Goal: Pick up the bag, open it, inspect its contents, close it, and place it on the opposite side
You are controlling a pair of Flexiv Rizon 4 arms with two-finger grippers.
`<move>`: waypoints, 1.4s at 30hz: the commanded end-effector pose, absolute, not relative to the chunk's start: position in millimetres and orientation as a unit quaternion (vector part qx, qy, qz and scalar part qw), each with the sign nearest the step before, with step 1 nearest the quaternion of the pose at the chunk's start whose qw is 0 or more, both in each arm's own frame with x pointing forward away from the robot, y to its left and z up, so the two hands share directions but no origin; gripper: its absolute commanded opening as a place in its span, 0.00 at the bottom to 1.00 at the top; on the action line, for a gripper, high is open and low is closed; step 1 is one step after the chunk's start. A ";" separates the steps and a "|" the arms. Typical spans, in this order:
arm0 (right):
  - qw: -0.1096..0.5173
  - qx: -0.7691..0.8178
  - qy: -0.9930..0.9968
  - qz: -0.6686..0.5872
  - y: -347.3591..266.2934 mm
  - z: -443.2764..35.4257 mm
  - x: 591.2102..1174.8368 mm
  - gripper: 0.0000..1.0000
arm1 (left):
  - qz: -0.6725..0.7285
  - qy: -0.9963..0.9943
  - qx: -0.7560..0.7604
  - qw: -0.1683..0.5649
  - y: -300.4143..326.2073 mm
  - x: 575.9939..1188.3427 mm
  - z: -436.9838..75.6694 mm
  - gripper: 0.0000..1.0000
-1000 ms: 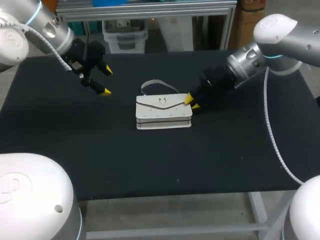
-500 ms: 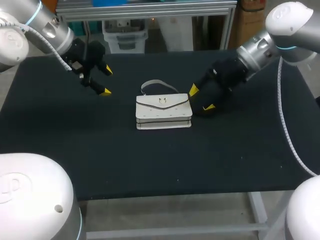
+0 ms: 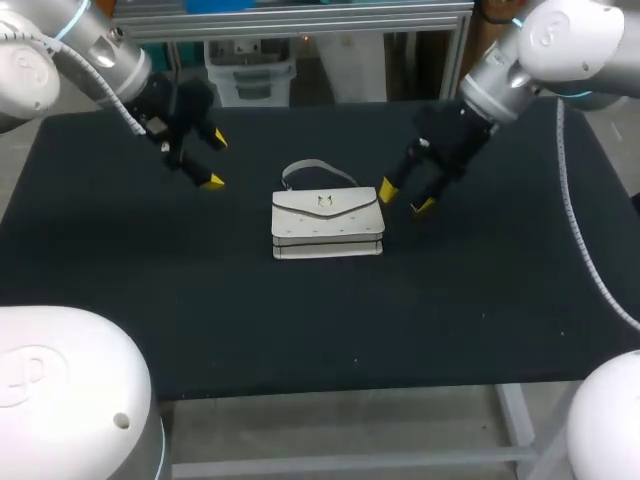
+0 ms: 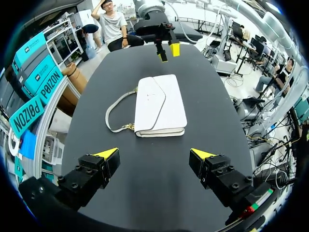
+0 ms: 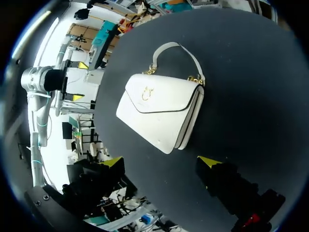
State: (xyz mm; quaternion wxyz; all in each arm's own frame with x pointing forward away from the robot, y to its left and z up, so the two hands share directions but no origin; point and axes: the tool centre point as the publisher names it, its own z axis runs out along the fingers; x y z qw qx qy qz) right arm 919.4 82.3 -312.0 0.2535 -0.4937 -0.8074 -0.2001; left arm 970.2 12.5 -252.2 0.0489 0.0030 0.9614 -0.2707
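Now seeing the bag (image 3: 328, 222) lying flat, flap closed, in the middle of the dark matte table (image 3: 300, 320), strap (image 3: 318, 165) curling toward the far edge. Hovering the left gripper (image 3: 214, 161) well apart from it, fingers spread, holding nothing. Hanging the right gripper (image 3: 406, 198) near its right end, fingers apart, gripping nothing.

The bag (image 3: 327, 222) is shut, so its inside is hidden from me. Its gold clasp (image 5: 146, 92) is visible on the flap. My left arm (image 3: 95, 48) and right arm (image 3: 535, 55) are cut off at the head view's edges.
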 end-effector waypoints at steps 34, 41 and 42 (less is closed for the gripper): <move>-0.085 -0.250 -0.937 -0.230 104.3 -318.5 886.1 1.00 | -0.306 0.936 0.130 0.116 -21.8 977.5 -257.9 1.00; -0.059 -0.198 -0.950 -0.234 98.9 -320.3 885.6 1.00 | -0.319 0.933 0.128 0.110 -25.3 981.1 -258.1 1.00; -0.059 -0.198 -0.950 -0.234 98.9 -320.3 885.6 1.00 | -0.319 0.933 0.128 0.110 -25.3 981.1 -258.1 1.00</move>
